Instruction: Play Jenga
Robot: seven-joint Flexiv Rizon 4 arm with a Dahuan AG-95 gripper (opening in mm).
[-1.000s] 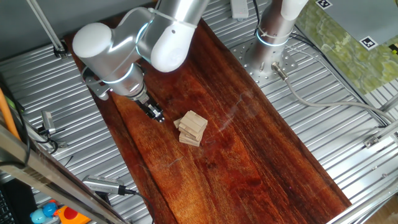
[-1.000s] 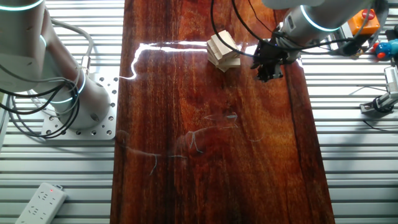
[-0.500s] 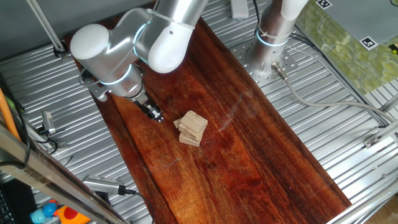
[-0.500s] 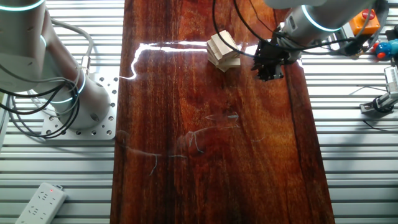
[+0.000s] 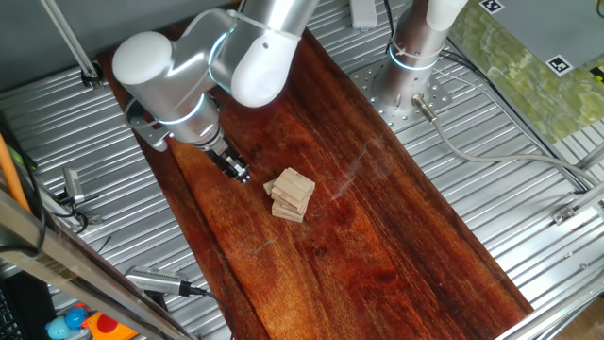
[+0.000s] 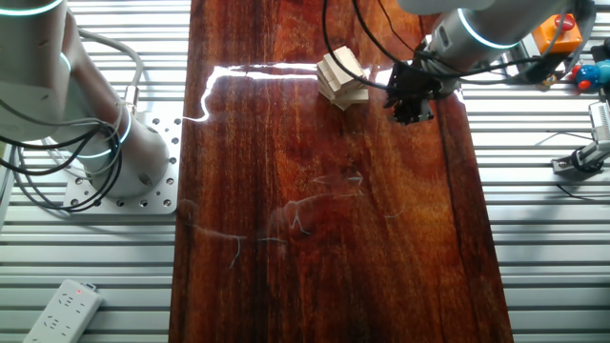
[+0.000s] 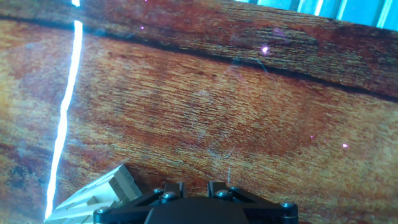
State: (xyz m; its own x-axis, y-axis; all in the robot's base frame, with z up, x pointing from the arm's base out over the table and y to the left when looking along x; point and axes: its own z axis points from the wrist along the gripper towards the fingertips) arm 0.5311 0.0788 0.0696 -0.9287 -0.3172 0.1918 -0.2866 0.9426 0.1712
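the jenga stack (image 5: 292,195) is sitting on the dark red wooden counter (image 5: 396,236), a small pile of pale tan blocks in a few crossed layers, its upper blocks turned a little askew from the ones beneath. in the other fixed view the jenga stack (image 6: 342,78) is lying toward one end of the counter (image 6: 315,238), nearer one long edge than the other, with a bright streak of reflected light running across the wood beside it.

the gripper (image 5: 238,173) is hanging at the end of the silver arm (image 5: 203,71), low over the counter and just beside the stack, apart from it and not touching any block. in the other fixed view the gripper (image 6: 410,107) is showing as a dark block between the stack and the near long edge of the counter, with black cables looping above it. whether its tips are spread or pressed together cannot be told from either fixed view, since the gripper is small and dark against the wood, and the hand view is showing only the black base of the gripper (image 7: 196,208) at the bottom edge, not the tips. nothing is showing between them.

in the hand view a corner of the jenga stack (image 7: 102,196) is peeking in at the lower left, close to the gripper base, with bare wood grain of the counter (image 7: 217,106) filling the rest.

a second silver arm base (image 6: 67,105) is standing on the ribbed metal surface (image 6: 86,257) off the far long edge of the counter.
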